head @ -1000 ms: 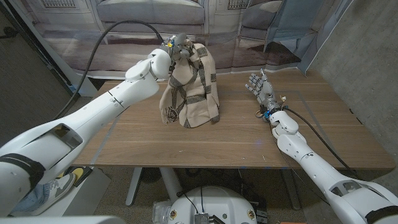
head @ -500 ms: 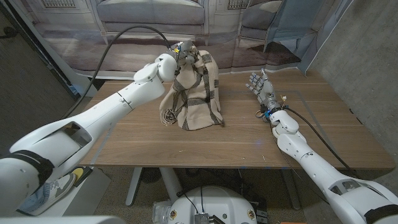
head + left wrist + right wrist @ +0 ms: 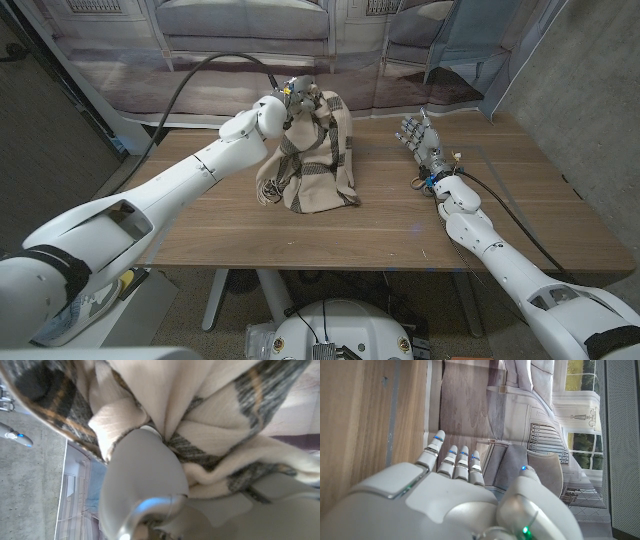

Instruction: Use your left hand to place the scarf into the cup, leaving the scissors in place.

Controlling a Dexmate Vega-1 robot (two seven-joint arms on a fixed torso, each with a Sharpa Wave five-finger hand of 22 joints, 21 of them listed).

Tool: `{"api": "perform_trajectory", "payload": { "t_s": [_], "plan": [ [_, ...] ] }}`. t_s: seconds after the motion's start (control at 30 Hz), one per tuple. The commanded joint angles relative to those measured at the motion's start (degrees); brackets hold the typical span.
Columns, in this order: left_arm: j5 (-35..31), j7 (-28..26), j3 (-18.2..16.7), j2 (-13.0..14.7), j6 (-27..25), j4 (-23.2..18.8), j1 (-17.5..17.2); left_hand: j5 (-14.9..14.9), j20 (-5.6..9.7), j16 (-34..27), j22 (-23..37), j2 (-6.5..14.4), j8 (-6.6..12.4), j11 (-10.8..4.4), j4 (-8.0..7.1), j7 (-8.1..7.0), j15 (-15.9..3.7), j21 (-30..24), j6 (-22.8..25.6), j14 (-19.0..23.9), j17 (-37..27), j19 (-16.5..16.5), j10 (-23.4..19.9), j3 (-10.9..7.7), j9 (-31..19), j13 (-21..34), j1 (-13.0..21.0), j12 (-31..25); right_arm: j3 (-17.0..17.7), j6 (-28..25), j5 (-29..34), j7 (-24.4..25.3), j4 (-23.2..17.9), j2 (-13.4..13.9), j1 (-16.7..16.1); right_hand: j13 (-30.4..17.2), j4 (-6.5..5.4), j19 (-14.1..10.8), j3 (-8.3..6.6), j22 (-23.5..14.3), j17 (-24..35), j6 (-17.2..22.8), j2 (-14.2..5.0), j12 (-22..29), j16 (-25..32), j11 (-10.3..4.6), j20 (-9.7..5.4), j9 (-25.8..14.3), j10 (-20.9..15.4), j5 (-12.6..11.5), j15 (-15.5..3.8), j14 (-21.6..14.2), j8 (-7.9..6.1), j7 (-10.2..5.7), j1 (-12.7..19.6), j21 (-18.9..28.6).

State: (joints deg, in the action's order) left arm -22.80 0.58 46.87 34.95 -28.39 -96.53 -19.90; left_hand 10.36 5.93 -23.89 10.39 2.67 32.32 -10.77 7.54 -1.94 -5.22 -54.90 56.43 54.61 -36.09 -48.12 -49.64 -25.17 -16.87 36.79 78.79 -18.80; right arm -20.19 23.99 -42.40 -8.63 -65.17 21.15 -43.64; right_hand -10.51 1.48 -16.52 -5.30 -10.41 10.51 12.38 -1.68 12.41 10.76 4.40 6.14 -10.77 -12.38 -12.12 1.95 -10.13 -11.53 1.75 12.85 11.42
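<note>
Left hand (image 3: 292, 92) raised at about eleven o'clock above the wooden table (image 3: 400, 225), fingers closed on the top of a cream woollen scarf with dark grey and tan plaid stripes (image 3: 315, 160); fabric bunched against the hand (image 3: 145, 485) in the wrist view. Scarf hanging, lower end piled on the tabletop. At two o'clock, right hand (image 3: 418, 138) standing near the far edge, fingers (image 3: 451, 457) apart, holding nothing.

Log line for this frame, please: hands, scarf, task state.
left hand: holds scarf lifted, hem on table | right hand: open, idle | cup, scissors: not visible | placement: not done
</note>
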Motion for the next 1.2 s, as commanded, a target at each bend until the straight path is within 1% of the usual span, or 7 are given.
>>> {"api": "perform_trajectory", "payload": {
  "t_s": [0.03, 0.3, 0.47, 0.63, 0.9, 1.17, 1.2],
  "plan": [
    [1.61, -0.75, -0.82, -0.58, 1.8, 2.9, -1.3, 0.25, 3.41, 0.49, 0.08, 0.41, 0.35, -0.21, 0.07, 0.08, -7.54, -0.48, 0.56, 2.99, -0.26, 0.26, -0.86, -0.61, -0.11, 0.27, -0.03, 0.26, -0.19, -0.36, 0.07, -0.49, 1.03, -0.24, 0.97, -0.23, 0.32, -0.3, -0.07, -0.04, 0.15, 0.45, -0.49, 0.04, 0.03, -0.11, 0.07, -0.15, -0.65, 0.08, 0.16, -0.33, 0.21, -0.04, -0.04, -0.01],
    [2.31, -0.67, -0.4, -2.26, 4.14, 7.43, -0.3, 0.24, 3.43, 0.78, 0.06, 0.35, 0.42, -0.29, 0.06, 0.02, -7.43, -0.7, 0.72, 3.1, -0.39, 0.49, -1.21, -0.85, 0.02, 0.34, -0.21, 0.44, -0.1, -0.57, 0.06, -0.26, 1.12, -0.15, 0.83, -0.23, 0.35, -0.36, -0.05, -0.04, 0.14, 0.49, -0.51, 0.04, 0.05, -0.03, -0.06, -0.15, -0.67, 0.08, 0.14, -0.39, 0.2, -0.02, -0.03, 0.0],
    [1.9, -0.12, 0.76, -3.86, 5.25, 10.32, 0.83, 0.24, 3.35, 0.95, 0.04, 0.31, 0.47, -0.27, 0.07, -0.14, -7.42, -0.85, 0.78, 3.2, -0.49, 0.68, -1.24, -1.01, 0.09, 0.37, -0.3, 0.64, 0.09, -0.52, 0.05, 0.23, 0.68, -0.03, 0.36, -0.24, 0.36, -0.41, -0.04, -0.04, 0.15, 0.5, -0.52, 0.04, 0.04, 0.01, -0.07, -0.15, -0.7, 0.09, 0.16, -0.36, 0.2, -0.01, -0.04, 0.01],
    [1.45, 0.21, 1.56, -4.67, 6.27, 11.73, 1.18, 0.24, 3.36, 1.14, 0.03, 0.25, 0.47, -0.26, 0.09, -0.01, -7.39, -1.04, 0.73, 3.31, -0.59, 0.79, -1.23, -1.19, 0.15, 0.56, -0.39, 0.79, 0.22, -0.29, 0.0, 0.35, 0.5, -0.03, 0.05, -0.24, 0.37, -0.47, -0.02, -0.04, 0.15, 0.5, -0.53, 0.04, 0.02, 0.04, -0.14, -0.15, -0.73, 0.09, 0.11, -0.31, 0.21, -0.01, -0.04, 0.03],
    [0.49, 0.79, 2.55, -5.36, 6.23, 13.25, 1.27, 0.24, 3.35, 1.59, 0.02, 0.17, 0.62, -0.3, 0.13, -0.17, -7.25, -1.31, 0.75, 3.09, -0.81, 1.1, -1.58, -1.48, 0.09, 0.59, -0.53, 1.03, 0.38, -0.02, -0.16, 0.48, 0.67, -0.18, -0.24, -0.24, 0.39, -0.52, 0.0, -0.04, 0.15, 0.51, -0.55, 0.04, 0.04, -0.03, -0.08, -0.15, -0.76, 0.09, 0.17, -0.35, 0.21, -0.06, -0.04, 0.03],
    [0.34, 1.15, 2.91, -5.86, 6.63, 14.36, 1.03, 0.23, 3.25, 1.79, 0.0, 0.12, 0.6, -0.17, 0.15, -0.07, -7.3, -1.53, 0.59, 3.28, -1.0, 1.34, -1.58, -1.73, 0.16, 0.77, -0.64, 1.26, 0.34, 0.16, -0.37, -0.22, 1.7, -0.52, 0.25, -0.24, 0.41, -0.53, 0.02, -0.04, 0.15, 0.51, -0.56, 0.04, 0.05, -0.02, -0.07, -0.15, -0.79, 0.09, 0.1, -0.35, 0.21, -0.09, -0.04, 0.03],
    [0.28, 1.05, 2.94, -5.94, 6.58, 14.45, 0.92, 0.24, 3.27, 1.82, 0.0, 0.12, 0.64, -0.19, 0.15, -0.24, -7.2, -1.56, 0.6, 3.29, -1.03, 1.38, -1.6, -1.76, 0.12, 0.75, -0.65, 1.31, 0.32, 0.14, -0.41, -0.33, 1.84, -0.57, 0.36, -0.24, 0.41, -0.55, 0.02, -0.04, 0.15, 0.5, -0.56, 0.03, 0.05, -0.02, -0.07, -0.15, -0.78, 0.09, 0.08, -0.37, 0.22, -0.09, -0.04, 0.03]
  ]
}}
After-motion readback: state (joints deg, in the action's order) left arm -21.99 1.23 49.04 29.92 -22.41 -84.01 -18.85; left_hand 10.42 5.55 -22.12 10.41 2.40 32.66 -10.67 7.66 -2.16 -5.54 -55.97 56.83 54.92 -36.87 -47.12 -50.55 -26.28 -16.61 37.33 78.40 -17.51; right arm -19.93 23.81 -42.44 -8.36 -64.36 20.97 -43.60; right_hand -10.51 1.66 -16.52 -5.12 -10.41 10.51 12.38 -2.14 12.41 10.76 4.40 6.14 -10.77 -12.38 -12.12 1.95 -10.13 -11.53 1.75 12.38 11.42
